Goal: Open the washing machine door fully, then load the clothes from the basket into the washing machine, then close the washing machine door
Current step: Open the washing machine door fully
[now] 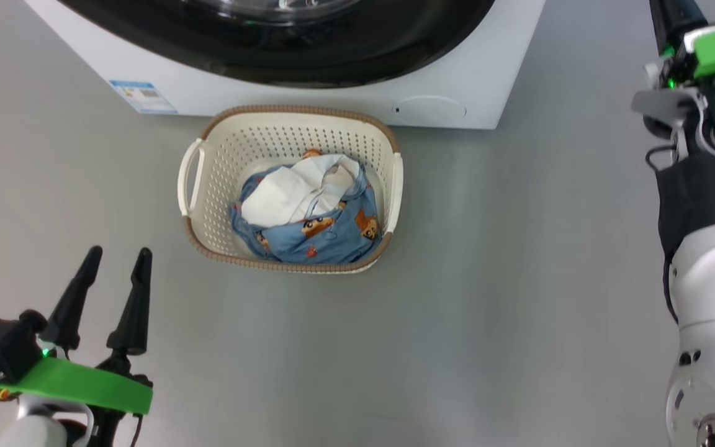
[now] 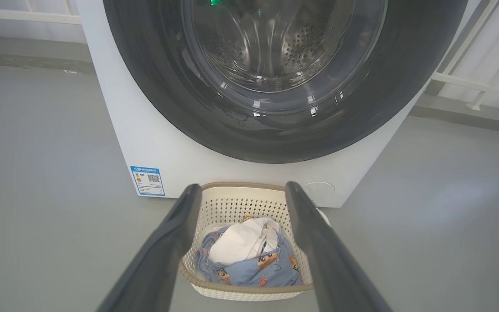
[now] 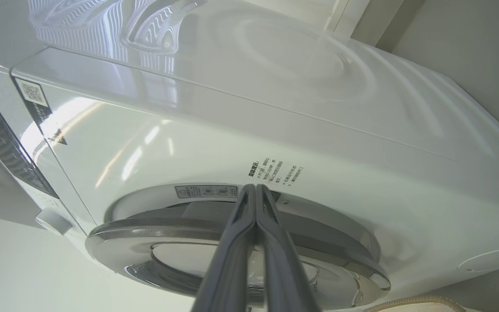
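Left gripper (image 1: 118, 254): lower left of the head view; two dark fingers point up the frame, spread wide.
Left wrist bracket (image 1: 78, 385): green, crossing below the finger bases.
Right gripper (image 3: 256, 188): bottom centre of the right wrist view; fingers pressed together along their length.
Right forearm (image 1: 711, 292): pale, along the right edge of the head view, with a green-capped wrist at the upper right.

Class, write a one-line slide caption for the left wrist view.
Open left gripper frames the basket of clothes, set before the washing machine and its round door.
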